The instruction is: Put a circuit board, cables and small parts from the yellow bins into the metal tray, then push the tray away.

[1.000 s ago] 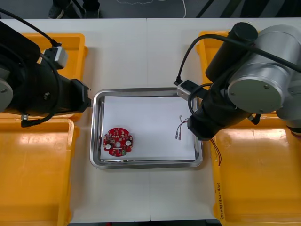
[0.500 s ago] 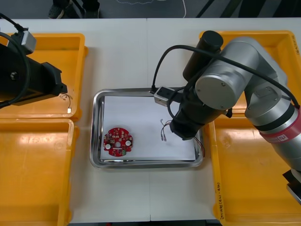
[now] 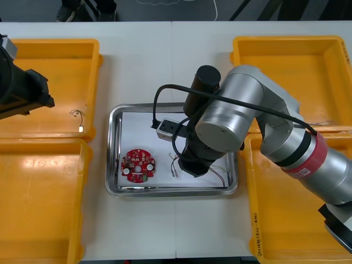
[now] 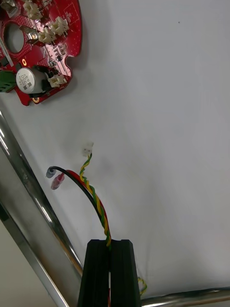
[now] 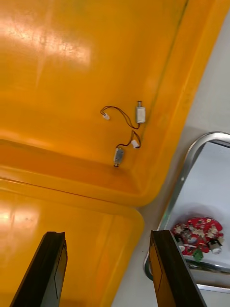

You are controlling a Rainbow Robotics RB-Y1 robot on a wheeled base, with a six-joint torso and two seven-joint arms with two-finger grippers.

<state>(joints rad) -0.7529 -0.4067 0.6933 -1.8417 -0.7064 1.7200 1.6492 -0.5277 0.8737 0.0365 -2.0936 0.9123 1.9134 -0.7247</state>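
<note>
The round red circuit board [image 3: 138, 165] already lies in the metal tray [image 3: 113, 144], near its near-left corner. The right gripper [image 4: 109, 242] hangs over the tray's white inside toward its near edge, its fingers pinched tight on a red and yellow cable [image 4: 94, 194] whose loose ends dangle just beside the board; whether they touch the lining I cannot tell. The left gripper [image 5: 108, 234] hovers with its fingers spread wide and empty over the yellow bin [image 3: 55, 71] at the table's [image 3: 143, 60] far-left corner, where small metal parts [image 5: 140, 114] on a thin black cable [image 5: 122, 112] wait. So roughly a third is done: the cable needs releasing, the parts fetching, the tray pushing.
</note>
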